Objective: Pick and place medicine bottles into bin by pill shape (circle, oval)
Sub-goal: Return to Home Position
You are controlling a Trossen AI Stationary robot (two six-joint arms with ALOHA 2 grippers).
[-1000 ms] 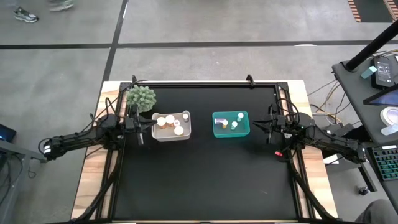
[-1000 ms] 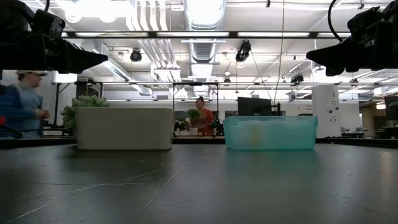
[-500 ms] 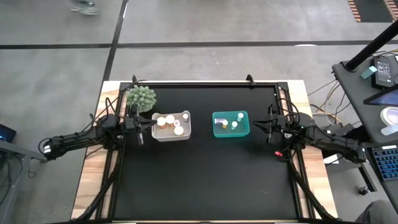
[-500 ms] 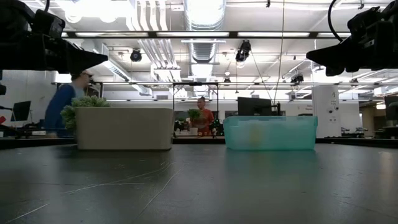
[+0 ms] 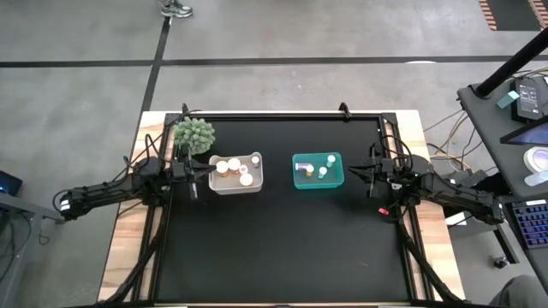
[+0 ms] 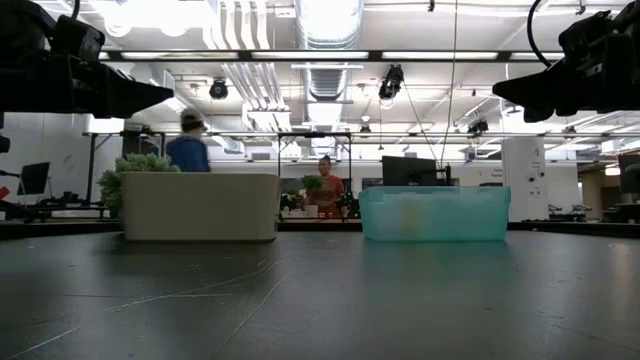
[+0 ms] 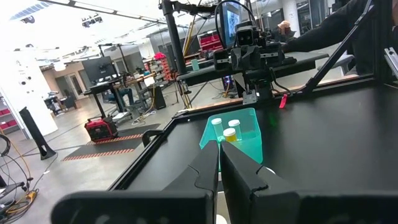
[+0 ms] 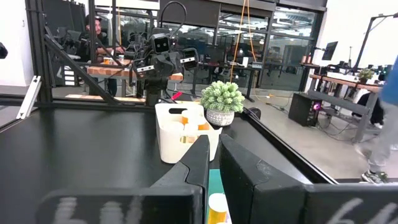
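The white bin (image 5: 236, 174) holds several amber medicine bottles with white caps (image 5: 233, 167). The teal bin (image 5: 318, 171) to its right holds several slimmer bottles (image 5: 325, 164). Both bins stand on the black table at mid-depth. My left gripper (image 5: 199, 174) hovers just left of the white bin, shut and empty. My right gripper (image 5: 355, 174) hovers just right of the teal bin, shut and empty. The left wrist view looks across at the teal bin (image 7: 239, 134). The right wrist view looks across at the white bin (image 8: 183, 134).
A spiky green plant in a pot (image 5: 194, 135) stands behind the white bin, close to my left arm. The black tabletop (image 5: 282, 248) stretches bare toward the near edge. A black frame (image 5: 282, 117) rims the table. People show in the room behind.
Both arms and both bins have kept still. Only a person in the room behind has walked past, toward the right in the low view.
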